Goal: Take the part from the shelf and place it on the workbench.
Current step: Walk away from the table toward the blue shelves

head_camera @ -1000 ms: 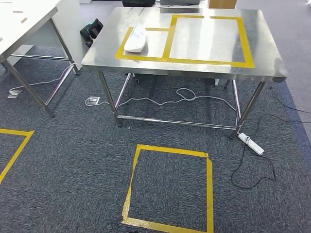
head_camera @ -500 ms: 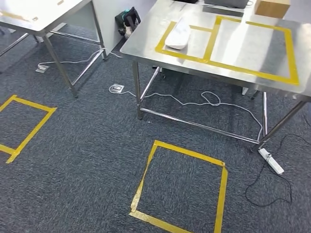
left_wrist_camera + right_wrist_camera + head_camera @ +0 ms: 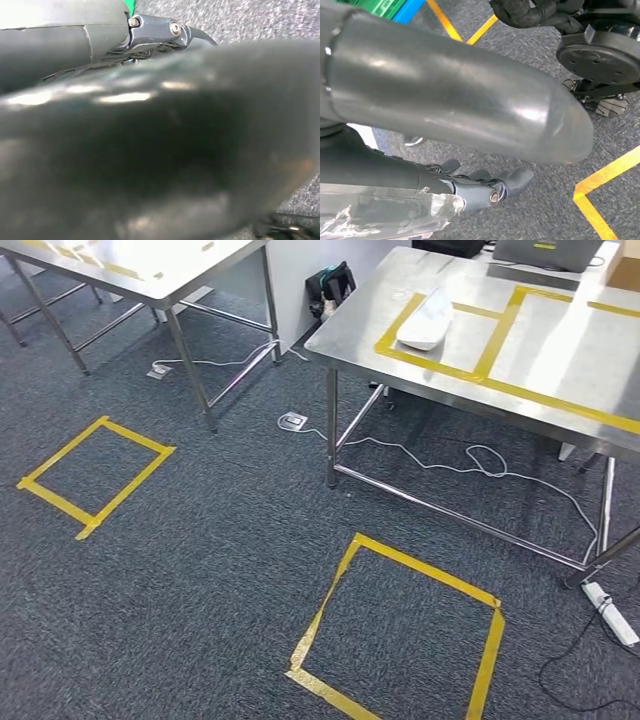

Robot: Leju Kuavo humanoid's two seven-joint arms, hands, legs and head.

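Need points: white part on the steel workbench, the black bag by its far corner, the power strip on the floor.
white part (image 3: 425,320), head view, middle of its top surface.
black bag (image 3: 330,287), head view, centre of its body.
power strip (image 3: 611,613), head view, middle of its white casing.

Right hand, right wrist view: thick grey thumb above, darker fingers below, lightly curled and apart, nothing between them, hanging over the floor. Left hand, left wrist view: blurred grey thumb across the frame, dark finger linkage behind it; pose of the fingers not discernible.
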